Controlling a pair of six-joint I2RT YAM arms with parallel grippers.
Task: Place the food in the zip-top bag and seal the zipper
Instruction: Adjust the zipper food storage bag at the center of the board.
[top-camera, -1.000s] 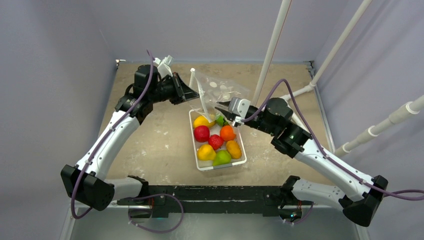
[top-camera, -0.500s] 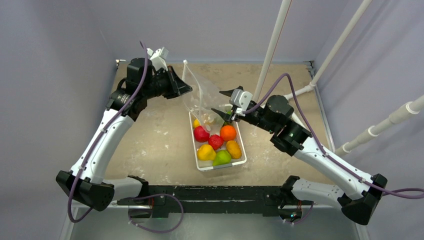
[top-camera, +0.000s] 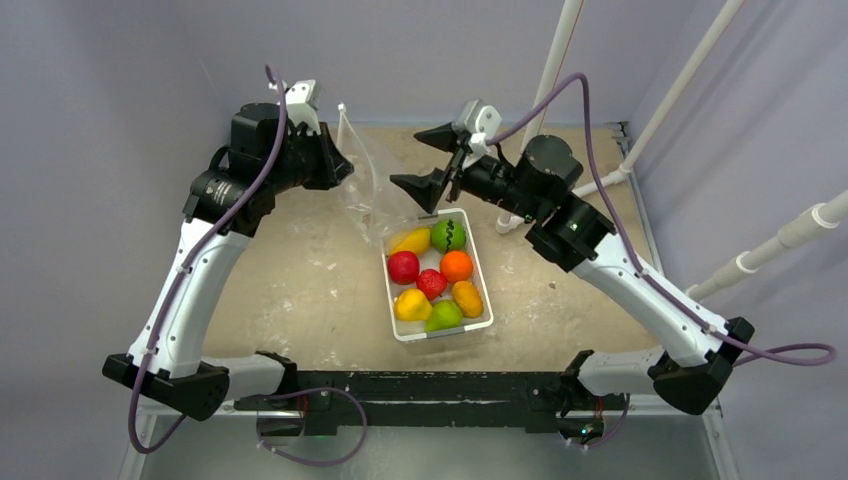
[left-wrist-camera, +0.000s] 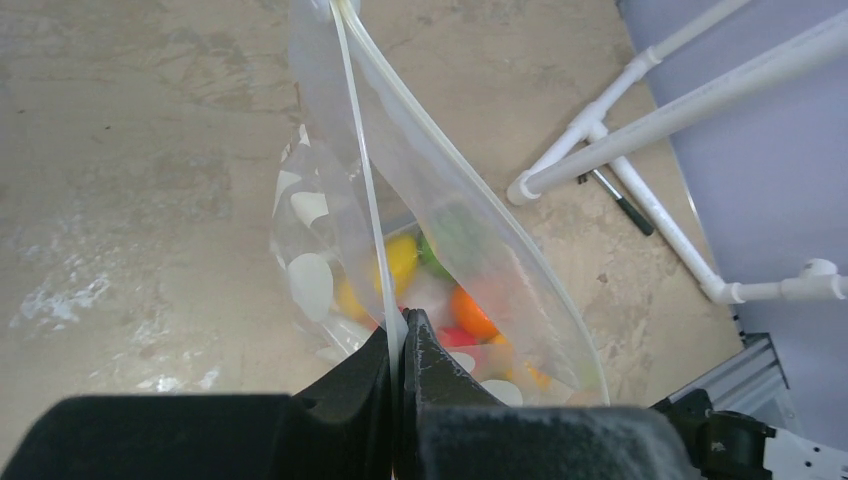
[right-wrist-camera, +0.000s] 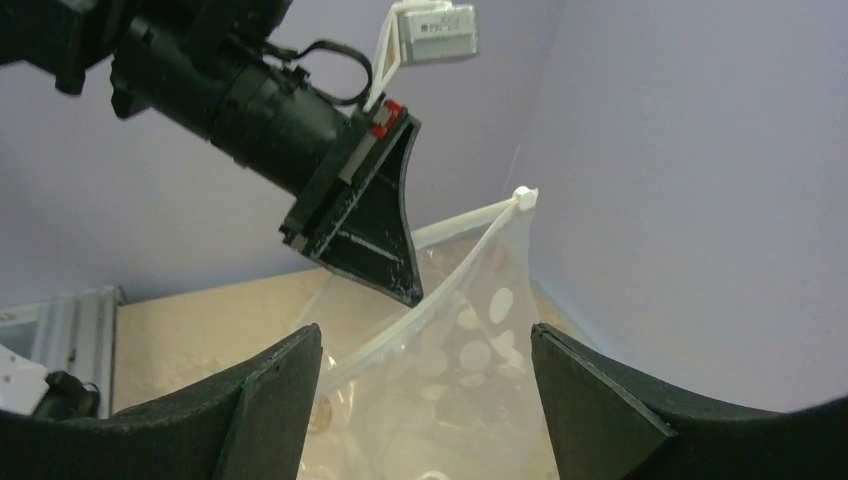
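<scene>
Several glossy toy fruits, the food (top-camera: 432, 283), lie in the white tray (top-camera: 484, 305). The clear dotted zip-top bag (top-camera: 368, 188) hangs above the table behind the tray's far left corner. My left gripper (top-camera: 340, 165) is shut on its zipper (left-wrist-camera: 352, 150), the strip pinched between the fingertips (left-wrist-camera: 402, 325). The bag (left-wrist-camera: 470, 230) sags open below, and the fruits (left-wrist-camera: 470, 312) show through it. My right gripper (top-camera: 408, 158) stands open in the air just right of the bag. In the right wrist view the bag (right-wrist-camera: 470, 370) and zipper (right-wrist-camera: 440, 295) sit between its spread fingers (right-wrist-camera: 270, 390), untouched.
White PVC pipes (top-camera: 545, 90) rise behind the right arm, and their foot (top-camera: 510, 222) rests on the table by the tray's far right corner. More pipes (left-wrist-camera: 640, 130) and a small dark stick (left-wrist-camera: 620, 200) lie on the table. Purple walls close in the back and sides.
My left gripper lifted the bag up and to the left, off the tray. My right gripper opened and rose away from the tray's far end. The green fruit now shows uncovered.
</scene>
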